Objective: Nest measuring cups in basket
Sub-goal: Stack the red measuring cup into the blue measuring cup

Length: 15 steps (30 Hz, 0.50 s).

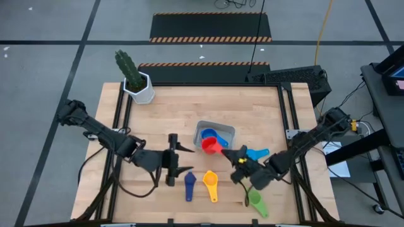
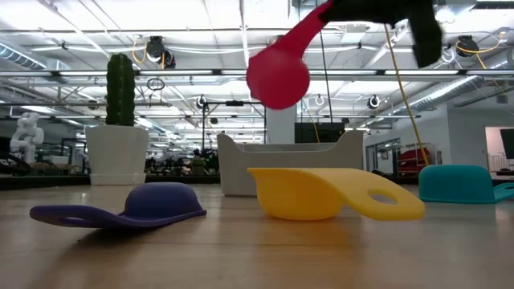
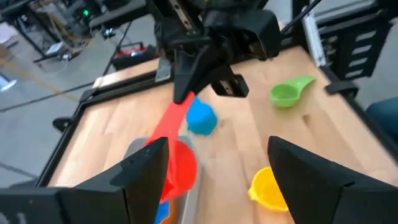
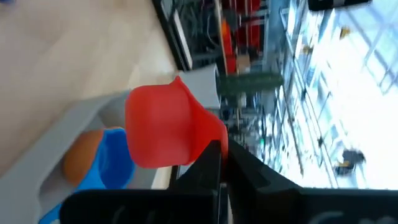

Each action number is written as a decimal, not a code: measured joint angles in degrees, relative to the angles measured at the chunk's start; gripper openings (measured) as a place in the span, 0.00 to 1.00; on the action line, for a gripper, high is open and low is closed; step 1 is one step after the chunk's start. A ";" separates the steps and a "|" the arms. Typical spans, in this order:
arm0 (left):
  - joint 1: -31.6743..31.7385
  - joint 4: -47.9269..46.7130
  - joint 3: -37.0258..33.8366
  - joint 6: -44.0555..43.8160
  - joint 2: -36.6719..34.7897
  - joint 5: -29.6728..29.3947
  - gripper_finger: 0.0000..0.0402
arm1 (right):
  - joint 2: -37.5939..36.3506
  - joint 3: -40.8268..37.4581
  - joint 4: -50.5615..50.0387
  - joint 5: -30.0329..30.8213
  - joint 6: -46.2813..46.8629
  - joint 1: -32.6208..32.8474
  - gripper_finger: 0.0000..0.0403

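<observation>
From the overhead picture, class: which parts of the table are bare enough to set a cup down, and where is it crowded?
Bare: the wood between the cactus pot and the basket, and the far right corner. Crowded: the near edge, with navy, yellow and green cups.

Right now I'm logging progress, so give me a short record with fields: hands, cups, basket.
right hand: shut on red cup's handle
red cup: held above the basket
left hand: open, empty, left of the basket
basket: holds a blue cup, orange one under it
on table: navy cup, yellow cup, green cup, light blue cup
</observation>
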 joint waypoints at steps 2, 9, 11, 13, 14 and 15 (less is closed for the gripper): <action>1.22 -1.12 0.00 -0.98 0.33 0.00 0.65 | -0.02 0.00 0.08 -0.07 1.77 -1.89 0.00; 5.14 -8.54 -0.09 -6.34 0.60 0.00 0.58 | -0.25 -0.97 0.29 -1.21 4.17 -6.26 0.00; 5.86 -10.89 -0.09 -8.27 0.63 0.02 0.56 | -0.26 -2.57 0.35 -3.17 5.00 -7.27 0.00; 6.41 -12.65 -0.10 -9.99 0.63 0.00 0.54 | -0.26 -4.80 1.14 -4.57 6.16 -8.28 0.00; 6.67 -12.99 -0.36 -10.72 0.62 0.00 0.53 | -0.26 -6.08 2.52 -4.99 6.43 -8.68 0.00; 6.87 -12.91 -0.92 -11.36 0.60 0.01 0.53 | -0.26 -7.49 4.90 -5.38 6.37 -9.05 0.00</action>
